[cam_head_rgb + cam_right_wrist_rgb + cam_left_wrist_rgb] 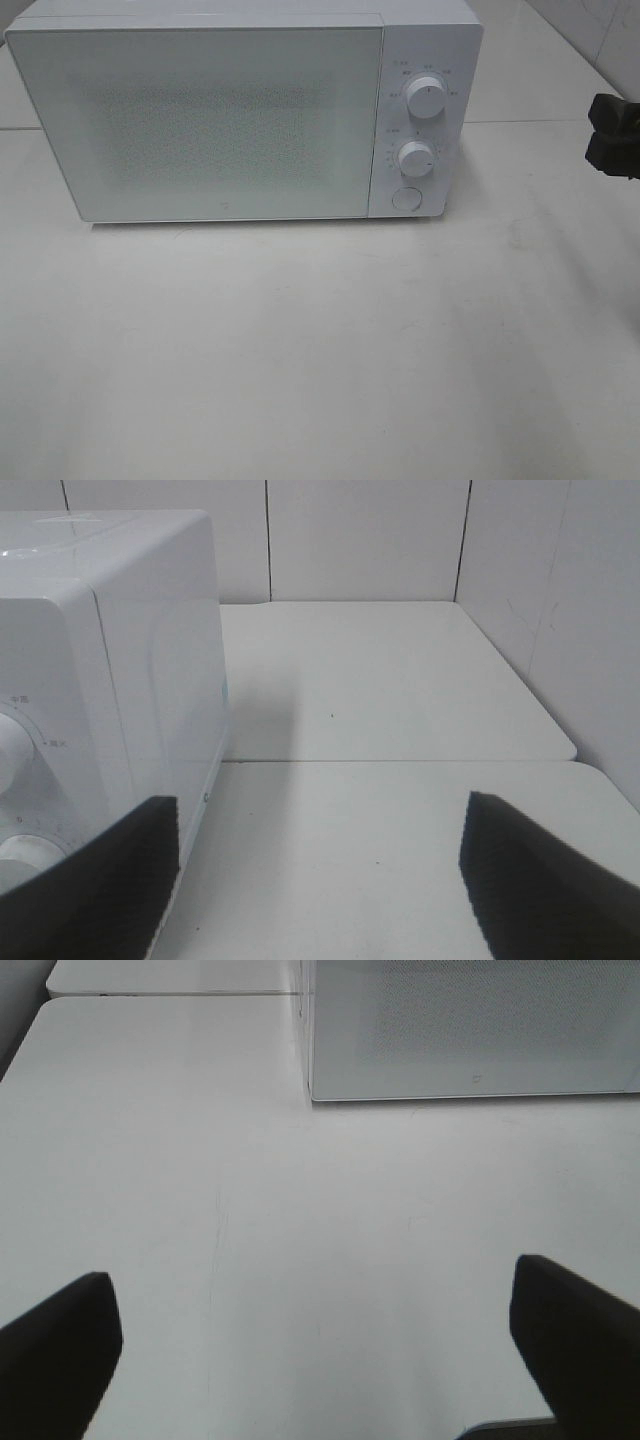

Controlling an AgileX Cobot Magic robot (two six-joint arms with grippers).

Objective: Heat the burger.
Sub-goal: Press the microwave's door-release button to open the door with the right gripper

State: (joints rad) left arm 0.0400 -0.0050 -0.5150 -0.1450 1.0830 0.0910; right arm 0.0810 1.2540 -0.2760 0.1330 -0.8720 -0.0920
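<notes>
**toastbot:** Zero burgers showing in any of the three views, anyone else seeing that? Going left to right: the left gripper point(315, 1345) is hovering over bare white table point(200, 1160), jaws spread wide with nothing between them. Then the microwave point(200, 120) is sitting with its door point(210, 125) closed, and the frosted front is hiding whatever's inside.

**armwrangler:** Same here. I'm guessing the burger is either behind that door or out of frame, can't tell which. Past the door you're getting the upper knob point(428, 95), the lower knob point(414, 157) and the round button point(406, 197). The right gripper point(320, 880) is hanging off to the right of those controls, jaws also wide apart and empty.

**toastbot:** So how's it going to handle?

**armwrangler:** Only guessing: light but soft and stacked, so a hard squeeze is squashing it and sending the layers sliding. I'd be taking it low and gently, or by whatever it's resting on, keeping it level. If it's inside already, I'm thinking the knobs are the next job.
</notes>
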